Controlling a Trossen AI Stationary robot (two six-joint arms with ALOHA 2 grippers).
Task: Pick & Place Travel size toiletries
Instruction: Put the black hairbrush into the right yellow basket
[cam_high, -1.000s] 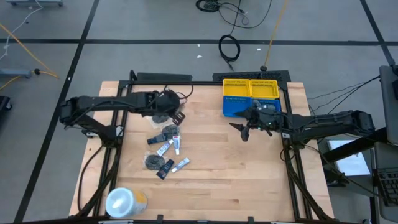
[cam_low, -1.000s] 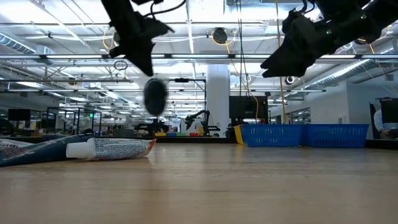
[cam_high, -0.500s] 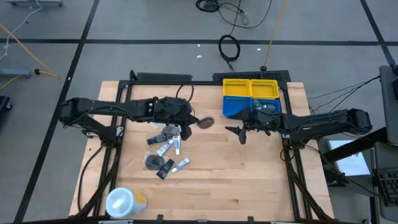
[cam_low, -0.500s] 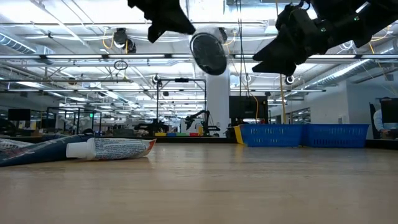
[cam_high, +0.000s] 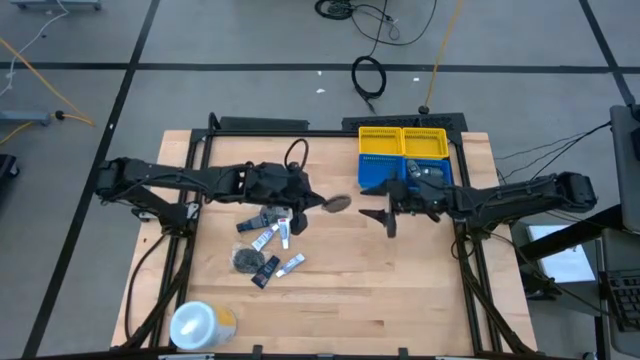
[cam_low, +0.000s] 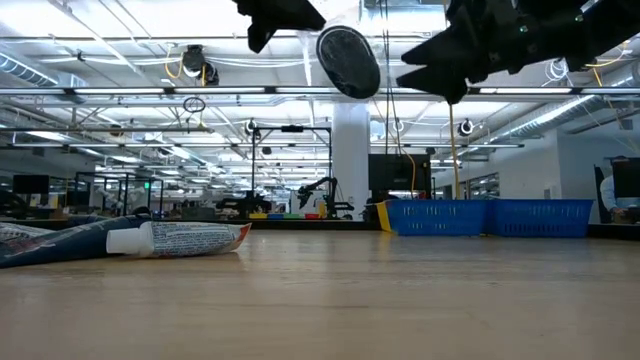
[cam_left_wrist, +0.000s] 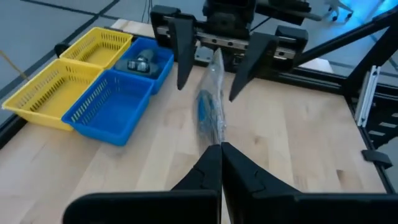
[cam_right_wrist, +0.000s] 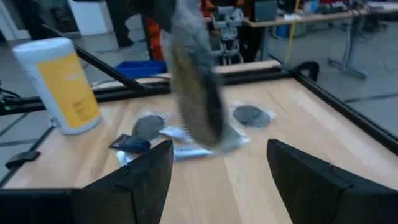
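1. Holding a dark grey round flat piece (cam_high: 338, 203) in the air over the middle of the desk (cam_high: 400, 290), the left gripper (cam_high: 318, 204) has its fingers pinched fully together on the piece's edge; in the left wrist view the piece hangs edge-on off the fingertips, with a clear wrapper and a bluish streak visible.

2. The right gripper (cam_high: 385, 216) faces it from just beside, fingers spread part way and holding nothing; the piece sits between the two arms and, in the right wrist view, hangs just ahead of the gap between the right fingers. This looks like a hand-over being lined up, not yet made.

3. Done so far, as far as can be seen: the blue basket (cam_high: 385, 172) near the right arm already holds a few small items (cam_left_wrist: 142, 61); what they are is too small to tell. The yellow basket (cam_high: 402, 142) behind it looks bare.

4. Left to do: a cluster of toiletries (cam_high: 268, 240) lies on the desk near the left arm, including dark round pieces, small white tubes and dark packets. So most of the task remains.

5. The large white-and-yellow roll (cam_high: 200, 324) stands at the desk's near left corner, well apart from the cluster.
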